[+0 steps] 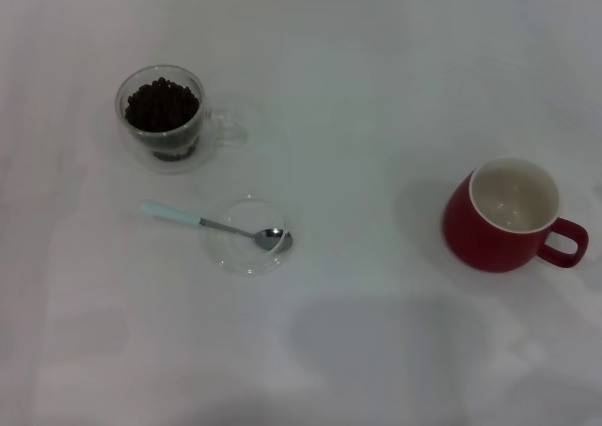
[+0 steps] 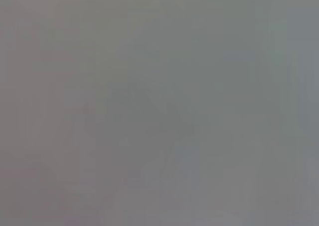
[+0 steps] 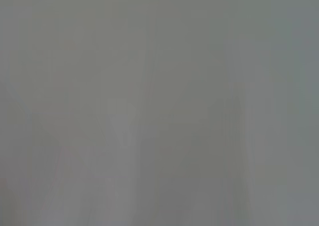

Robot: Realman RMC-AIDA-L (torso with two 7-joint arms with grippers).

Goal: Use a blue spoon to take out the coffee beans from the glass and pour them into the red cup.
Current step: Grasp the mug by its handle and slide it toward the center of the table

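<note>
In the head view the glass (image 1: 169, 125) stands at the back left, its loop handle pointing right, filled with dark coffee beans (image 1: 162, 104). The blue spoon (image 1: 216, 225) lies in front of it, pale handle to the left, its shiny bowl resting in a flat clear dish (image 1: 240, 252). The red cup (image 1: 503, 217) stands upright at the right, handle to the right, its cream inside showing nothing in it. Neither gripper shows in the head view. Both wrist views show only a plain grey surface.
The white table (image 1: 357, 87) spreads around the objects. A faint shadow lies on the table near the front edge, right of the middle.
</note>
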